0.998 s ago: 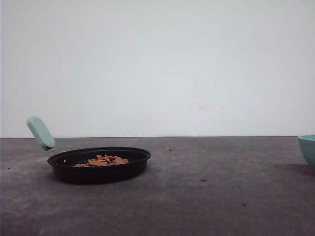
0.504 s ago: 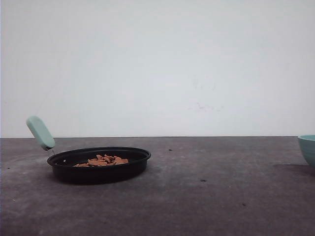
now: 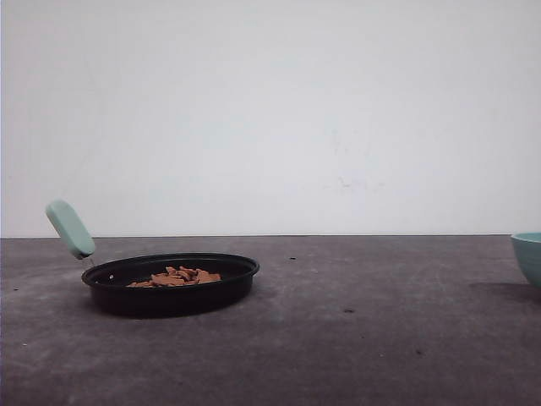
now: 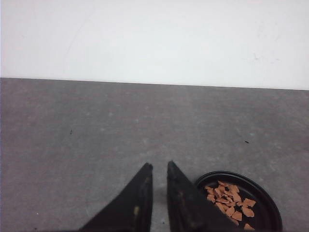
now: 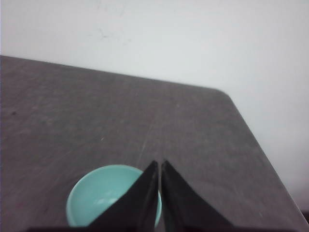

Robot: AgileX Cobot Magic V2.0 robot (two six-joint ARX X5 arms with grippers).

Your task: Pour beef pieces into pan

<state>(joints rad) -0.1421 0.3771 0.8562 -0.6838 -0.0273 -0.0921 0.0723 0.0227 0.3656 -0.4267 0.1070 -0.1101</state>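
Plain white wall backs a dark grey bench (image 3: 355, 338), and from where I stand the job looks as good as done: the beef pieces (image 3: 175, 277) lie in a small heap inside the pan (image 3: 171, 283), which sits flat toward the left side of the bench with its mint handle (image 3: 70, 228) angled up and away. At the right edge rests a teal bowl (image 3: 528, 254), and seen from the right wrist its inside (image 5: 104, 198) looks empty. If anything is left to do, I'd say it is only to keep both arms well back from the pan so nothing gets nudged or spilled. The left tool (image 4: 158, 170) hangs above the bench just beside the pan (image 4: 244, 200), its jaws close to each other with a narrow gap and nothing between them. The right tool (image 5: 159, 166) is poised over the bowl's rim, jaws almost together, holding nothing.
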